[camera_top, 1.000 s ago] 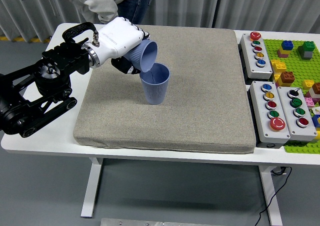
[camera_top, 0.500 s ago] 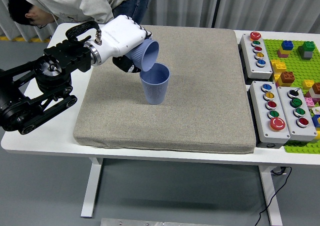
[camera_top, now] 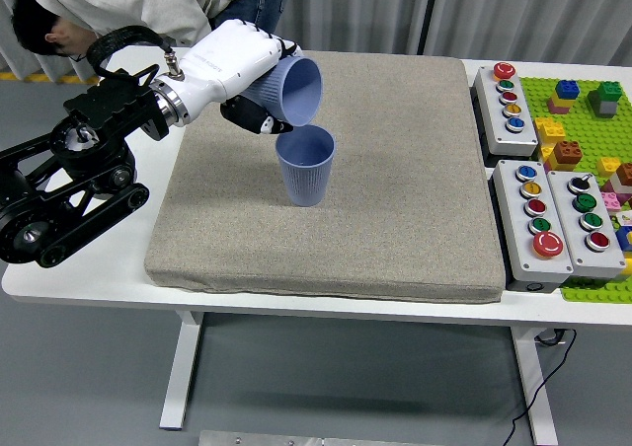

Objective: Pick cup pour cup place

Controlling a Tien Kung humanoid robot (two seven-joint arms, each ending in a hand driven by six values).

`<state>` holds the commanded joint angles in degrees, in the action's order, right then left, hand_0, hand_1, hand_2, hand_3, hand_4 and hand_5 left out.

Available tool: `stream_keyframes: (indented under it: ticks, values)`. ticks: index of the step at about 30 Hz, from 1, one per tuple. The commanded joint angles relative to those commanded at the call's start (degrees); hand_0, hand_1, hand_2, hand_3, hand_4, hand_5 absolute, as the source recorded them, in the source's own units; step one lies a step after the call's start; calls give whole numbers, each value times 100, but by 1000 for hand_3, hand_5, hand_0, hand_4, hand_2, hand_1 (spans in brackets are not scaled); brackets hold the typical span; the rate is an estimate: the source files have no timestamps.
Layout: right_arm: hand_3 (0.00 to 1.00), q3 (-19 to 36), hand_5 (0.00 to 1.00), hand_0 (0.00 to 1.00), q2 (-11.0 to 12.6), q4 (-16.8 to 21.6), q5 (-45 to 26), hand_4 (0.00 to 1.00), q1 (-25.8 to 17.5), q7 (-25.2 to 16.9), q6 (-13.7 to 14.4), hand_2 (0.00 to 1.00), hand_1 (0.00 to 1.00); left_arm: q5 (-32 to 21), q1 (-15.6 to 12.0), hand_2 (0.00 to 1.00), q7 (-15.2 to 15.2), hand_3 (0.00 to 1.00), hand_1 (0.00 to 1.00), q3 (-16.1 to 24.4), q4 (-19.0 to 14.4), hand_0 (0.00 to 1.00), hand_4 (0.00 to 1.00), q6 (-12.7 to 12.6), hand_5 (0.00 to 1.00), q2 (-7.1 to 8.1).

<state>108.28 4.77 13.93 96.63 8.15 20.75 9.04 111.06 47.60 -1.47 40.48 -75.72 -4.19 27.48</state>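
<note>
My left hand [camera_top: 259, 83] is shut on a blue ribbed cup [camera_top: 292, 92]. The cup is tipped on its side with its mouth facing right and down, just above and left of a second blue ribbed cup [camera_top: 306, 166]. That second cup stands upright on the grey mat [camera_top: 395, 189] near the mat's middle. The two cups are apart, with a small gap between their rims. My right arm is out of view.
A person in a grey top [camera_top: 138, 2] bends over the table's far left corner. Button boxes [camera_top: 509, 95], [camera_top: 558, 216] and a green baseplate with toy bricks [camera_top: 588, 111] lie at the right. The mat covers most of the white table [camera_top: 118, 268].
My left hand has lifted the tipped cup up and a little right, off the standing cup's rim. Its mouth now faces more sideways. The person has leaned further in.
</note>
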Motion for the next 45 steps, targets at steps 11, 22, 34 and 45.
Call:
stream_keyframes:
  ticks: [11,22,34,45]
  values:
    - [588,40,2,640,-24,3,53,2,-37,8,-9,510,605,-2559,-900,512,544,520,477,968,212,583,863,-532,219,-135]
    - [588,79,2,639,-50,1,109,2,-77,2,-29,510,604,-5186,-1960,529,1209,530,515,2032,-77,593,864,-1298,225,-715]
    - [589,79,2,639,-57,-3,108,2,-82,-10,-34,510,604,-4434,-2595,543,1863,538,524,1920,-69,596,865,-2655,242,-1180]
    - [589,92,2,640,-57,-1,132,2,-89,-8,-38,511,605,-4634,-2844,567,2211,542,550,1575,257,607,867,-2657,255,-1394]
